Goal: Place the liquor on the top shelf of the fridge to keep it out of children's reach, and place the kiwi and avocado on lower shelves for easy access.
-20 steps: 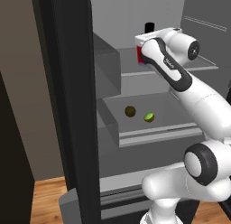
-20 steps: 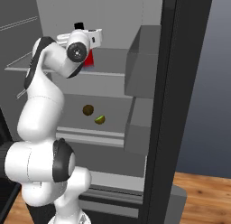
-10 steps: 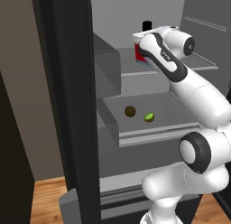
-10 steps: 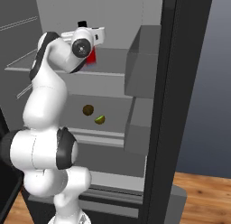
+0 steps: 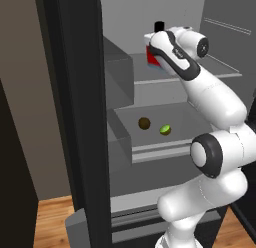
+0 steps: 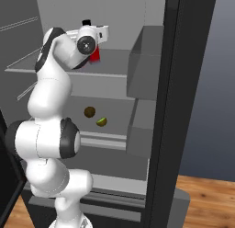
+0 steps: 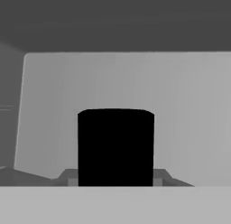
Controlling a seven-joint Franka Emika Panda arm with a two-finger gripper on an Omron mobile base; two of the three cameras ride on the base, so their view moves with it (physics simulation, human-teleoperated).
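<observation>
The liquor [image 5: 152, 58] is a red bottle with a black cap [image 7: 115, 146], held upright over the thin top shelf [image 5: 210, 78] inside the open fridge [image 5: 75, 117]. My gripper [image 5: 159, 43] is shut on the bottle's upper part, and the white hand hides most of the bottle. I cannot tell whether its base touches the shelf. The red body also shows beside the hand in the right base view, liquor [image 6: 95, 55]. The brown kiwi [image 5: 144, 123] and the green avocado [image 5: 165, 129] lie side by side on the lower shelf [image 5: 160, 153].
The black fridge door [image 6: 183, 84] stands open beside the arm, its grey bins [image 6: 144, 61] jutting out close to the shelves. The pale back wall [image 7: 135, 92] is close behind the bottle. Wooden floor [image 6: 206, 195] lies below.
The hand has carried the liquor a little further in over the top shelf, and the forearm has swung up. Kiwi and avocado have not moved.
</observation>
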